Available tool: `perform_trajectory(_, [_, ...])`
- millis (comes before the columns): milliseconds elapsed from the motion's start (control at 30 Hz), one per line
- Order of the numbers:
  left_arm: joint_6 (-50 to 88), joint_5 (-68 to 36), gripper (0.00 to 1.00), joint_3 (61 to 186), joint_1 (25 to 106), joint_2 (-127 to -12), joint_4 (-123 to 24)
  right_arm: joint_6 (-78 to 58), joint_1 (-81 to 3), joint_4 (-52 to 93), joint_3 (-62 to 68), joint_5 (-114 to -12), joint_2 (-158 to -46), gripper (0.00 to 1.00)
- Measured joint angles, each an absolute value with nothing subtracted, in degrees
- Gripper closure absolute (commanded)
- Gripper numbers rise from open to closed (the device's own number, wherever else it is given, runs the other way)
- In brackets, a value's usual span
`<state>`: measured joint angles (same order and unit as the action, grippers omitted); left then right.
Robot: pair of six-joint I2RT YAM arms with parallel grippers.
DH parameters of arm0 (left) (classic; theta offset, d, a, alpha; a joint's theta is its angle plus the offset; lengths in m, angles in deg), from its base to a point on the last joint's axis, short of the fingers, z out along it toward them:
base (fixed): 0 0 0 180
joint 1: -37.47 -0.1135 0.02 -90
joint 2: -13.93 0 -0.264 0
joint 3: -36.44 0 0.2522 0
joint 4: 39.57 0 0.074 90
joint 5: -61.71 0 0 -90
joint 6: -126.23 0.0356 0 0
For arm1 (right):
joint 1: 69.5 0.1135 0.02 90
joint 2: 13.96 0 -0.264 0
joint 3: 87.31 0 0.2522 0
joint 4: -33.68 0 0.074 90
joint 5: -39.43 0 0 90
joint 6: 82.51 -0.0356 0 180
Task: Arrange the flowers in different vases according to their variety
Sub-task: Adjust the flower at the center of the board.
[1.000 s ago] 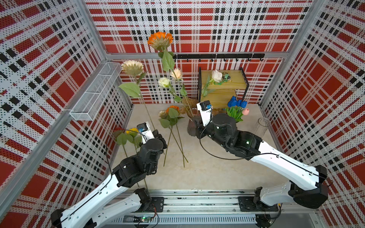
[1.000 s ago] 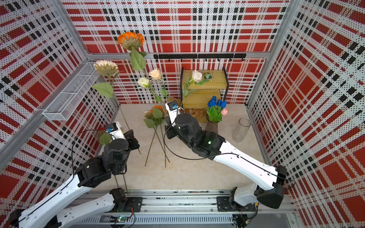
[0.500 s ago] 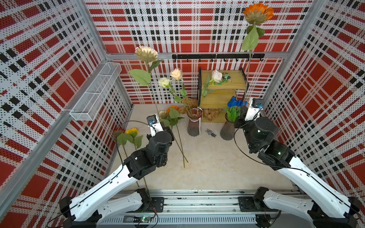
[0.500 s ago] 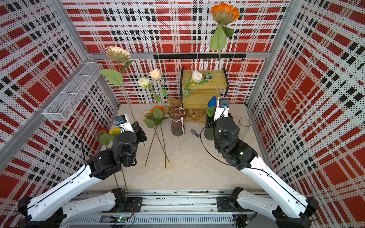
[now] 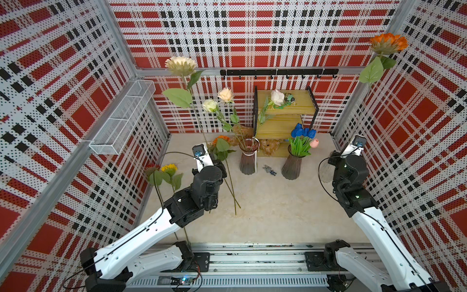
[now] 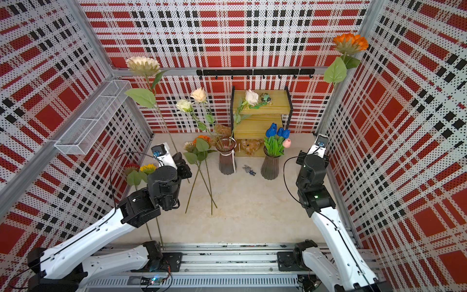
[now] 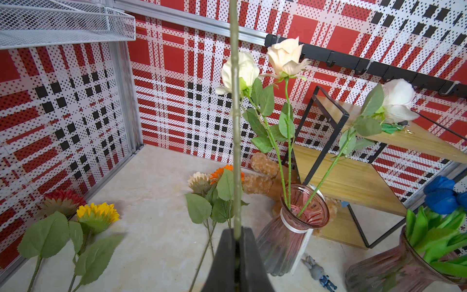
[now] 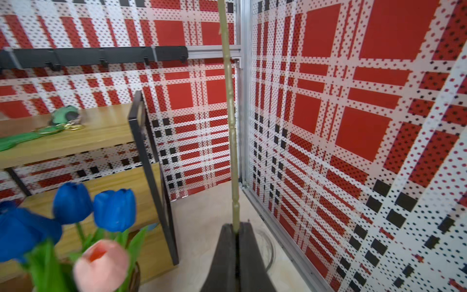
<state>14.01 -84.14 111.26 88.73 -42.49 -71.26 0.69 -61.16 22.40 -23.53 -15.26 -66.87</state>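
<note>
The left tool (image 7: 236, 233) is pinched narrow on the green stem of a cream sunflower (image 5: 180, 65). The flower stands nearly upright from the tool, its head high near the back left corner in both top views. The right tool (image 8: 236, 228) is clamped just as tight on the stem of an orange sunflower (image 5: 388, 43). That one is upright too, with its bloom up beside the right wall near the back corner. Just beyond the right tool's tips, the wrist view shows part of the rim of the clear vase (image 8: 269, 244) on the surface (image 5: 265, 215). In a top view this vase stands by the right wall, partly hidden behind the right arm. Further in, the tulip vase (image 5: 293, 165), smoky purple, holds blue tulips (image 5: 302, 131) and one pink tulip (image 5: 314, 143). To its left the rose vase (image 5: 249, 159) holds three cream-white roses (image 5: 225, 94), their stems leaning apart. A small toy figure (image 5: 270, 170) lies on the surface between the two purple vases. Behind them stand a wooden shelf (image 5: 285, 126) and brown plush toys (image 5: 270, 146). Near the left tool, three loose sunflowers (image 5: 221, 140) lie on the surface with their stems crossing toward the front. By the left wall lie a red sunflower (image 5: 151, 168) and a yellow sunflower (image 5: 169, 168). A white wire basket (image 5: 121, 118) hangs on that wall.
</note>
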Motion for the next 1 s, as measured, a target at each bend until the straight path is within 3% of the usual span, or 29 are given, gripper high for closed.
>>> perform_trajectory(433, [15.49,-79.51,1.0,107.85,83.47,-43.22,-67.18,-4.25,-78.45,23.73,-22.77,-37.62,-75.72,1.0])
perform_trajectory(767, [15.52,-78.48,1.0,104.33,82.9,-42.04,-66.15,-5.61,-79.43,23.86,-21.43,-44.24,-81.05,1.0])
perform_trajectory(1000, [15.52,-76.21,1.0,104.24,80.38,-42.08,-65.56,-5.41,-74.91,16.85,-19.92,-42.86,-74.93,1.0])
